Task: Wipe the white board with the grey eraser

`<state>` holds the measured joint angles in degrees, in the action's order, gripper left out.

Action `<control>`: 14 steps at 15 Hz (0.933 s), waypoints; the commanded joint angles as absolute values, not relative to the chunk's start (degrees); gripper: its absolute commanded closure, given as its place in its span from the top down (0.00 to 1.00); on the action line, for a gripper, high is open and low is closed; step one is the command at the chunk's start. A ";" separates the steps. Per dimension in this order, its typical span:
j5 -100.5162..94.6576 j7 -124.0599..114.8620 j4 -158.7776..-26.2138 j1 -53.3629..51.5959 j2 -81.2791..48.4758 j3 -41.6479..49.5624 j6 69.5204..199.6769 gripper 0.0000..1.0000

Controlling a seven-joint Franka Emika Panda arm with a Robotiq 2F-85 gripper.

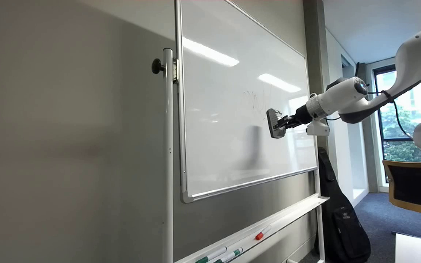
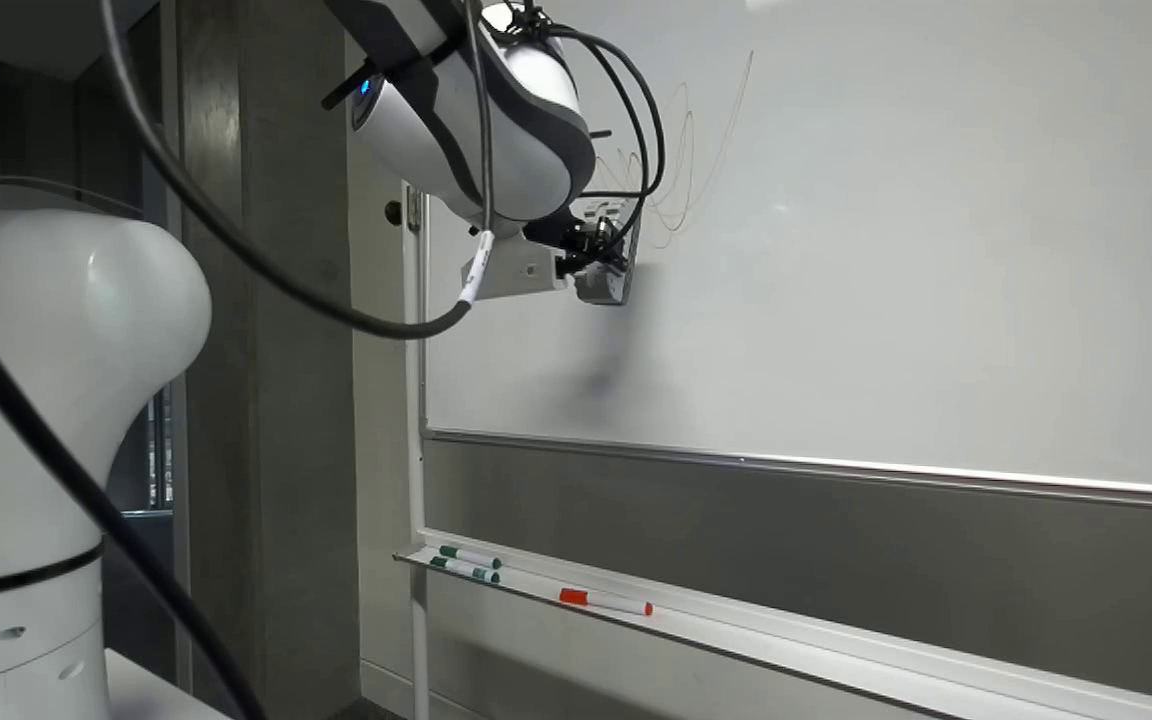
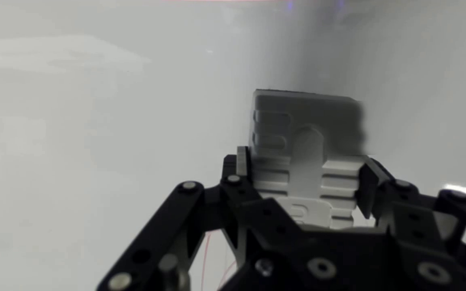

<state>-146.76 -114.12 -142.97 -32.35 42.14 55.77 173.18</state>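
Observation:
The white board (image 1: 217,146) stands upright in its thin silver frame, and its surface fills the background of the wrist view. Thin reddish scribbles (image 2: 691,180) run over it, just beyond the eraser in both exterior views. My gripper (image 3: 306,169) is shut on the grey eraser (image 3: 308,109), a ridged block with one finger pressed to each side. In an exterior view the eraser (image 1: 272,126) is tilted a little, its flat face turned to the board. A soft shadow falls below it; I cannot tell whether the face touches. The eraser's wiping side is hidden.
Below the board a white ledge (image 2: 786,650) holds a red marker (image 2: 606,602) and two green markers (image 2: 466,570). A stand post (image 1: 168,153) with a black knob (image 1: 156,66) borders the board. A black case (image 1: 344,219) and a chair (image 1: 415,186) stand beyond. A cable (image 2: 326,310) loops from the arm.

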 commanded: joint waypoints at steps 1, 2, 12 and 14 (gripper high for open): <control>-144.07 -107.90 -143.55 -35.20 45.97 57.74 170.31 0.38; -143.85 -106.93 -143.00 -36.38 46.43 58.19 169.73 0.38; -146.31 -101.56 -138.57 -52.58 53.05 65.63 161.11 0.38; -146.50 -100.17 -137.02 -56.10 53.94 67.11 159.94 0.38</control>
<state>-145.27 -102.98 -139.72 -50.73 51.72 64.90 162.05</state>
